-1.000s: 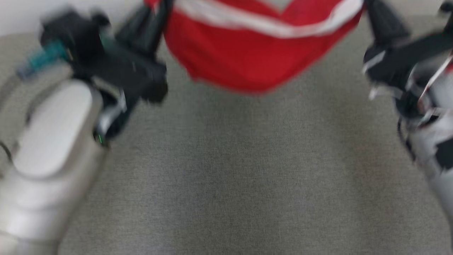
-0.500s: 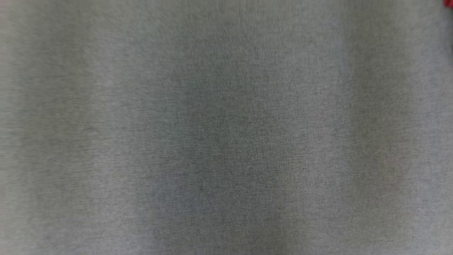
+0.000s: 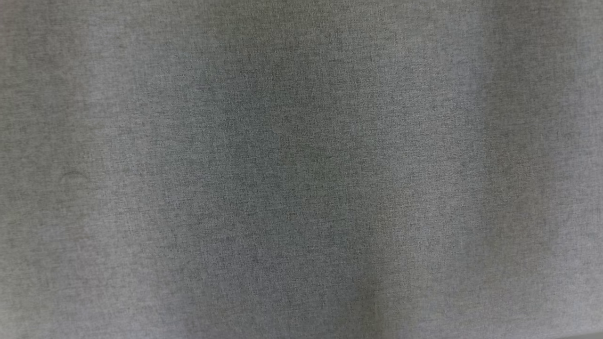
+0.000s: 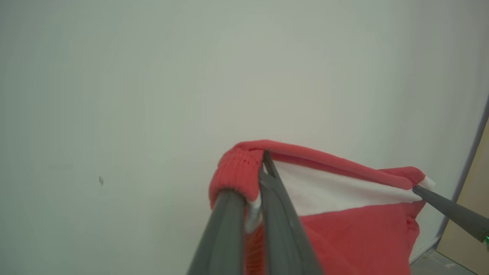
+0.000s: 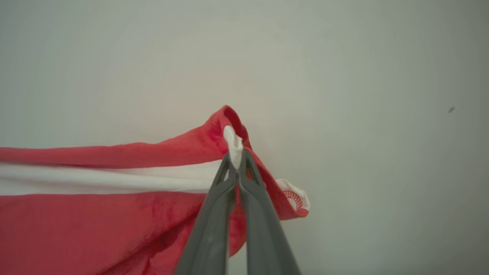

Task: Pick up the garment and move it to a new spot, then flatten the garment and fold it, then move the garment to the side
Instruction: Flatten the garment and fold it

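- Up off the grey fabric surface (image 3: 301, 169), red garment with a white band (image 4: 344, 236) hangs stretched between both arms, against a pale wall (image 4: 114, 76).
- Left end effector (image 4: 253, 179) clamped narrow on a ribbed red corner.
- Right end effector (image 5: 237, 158) pinched tight on the opposite white-edged corner.
- Pickup looks done; judging by the lift, the move to a new spot is probably the step in hand.
- Left to do: lay down, flatten, fold, shift aside; none of that is done, as far as visible.
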Controlling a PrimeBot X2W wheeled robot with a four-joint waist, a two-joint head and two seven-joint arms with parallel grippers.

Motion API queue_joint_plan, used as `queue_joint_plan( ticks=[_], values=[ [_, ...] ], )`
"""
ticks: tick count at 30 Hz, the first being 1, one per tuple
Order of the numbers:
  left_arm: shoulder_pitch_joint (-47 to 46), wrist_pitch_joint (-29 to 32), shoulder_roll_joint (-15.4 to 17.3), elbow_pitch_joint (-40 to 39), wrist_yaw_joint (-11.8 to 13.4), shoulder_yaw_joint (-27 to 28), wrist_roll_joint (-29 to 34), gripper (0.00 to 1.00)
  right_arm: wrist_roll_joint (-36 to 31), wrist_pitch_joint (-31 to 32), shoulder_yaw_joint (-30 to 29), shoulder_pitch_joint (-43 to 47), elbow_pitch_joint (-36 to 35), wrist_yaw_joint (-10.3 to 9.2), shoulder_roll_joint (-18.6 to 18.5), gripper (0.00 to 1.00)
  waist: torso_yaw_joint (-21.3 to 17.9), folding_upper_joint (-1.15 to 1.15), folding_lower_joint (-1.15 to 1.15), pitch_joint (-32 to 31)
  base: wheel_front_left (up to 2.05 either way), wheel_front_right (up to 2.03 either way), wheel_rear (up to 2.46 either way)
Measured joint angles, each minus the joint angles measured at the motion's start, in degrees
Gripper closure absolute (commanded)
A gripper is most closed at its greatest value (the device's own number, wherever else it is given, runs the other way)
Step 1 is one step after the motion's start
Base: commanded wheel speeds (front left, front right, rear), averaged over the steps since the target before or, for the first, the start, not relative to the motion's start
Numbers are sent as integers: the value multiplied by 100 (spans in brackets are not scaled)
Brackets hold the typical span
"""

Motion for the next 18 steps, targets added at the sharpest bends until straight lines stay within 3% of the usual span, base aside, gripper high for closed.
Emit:
queue_joint_plan(
  ticks=[9,18],
  values=[
    [1124,-167,211,-625,1,-209,-439,100,526,-359,542,951,-482,0,-46,100,-5,-1,-2,-124,0,0,0],
    [3826,-175,376,-2269,2,613,55,100,1399,-701,1296,3177,-1680,0,-377,100,-4,-1,-2,-679,0,0,0]
  ],
)
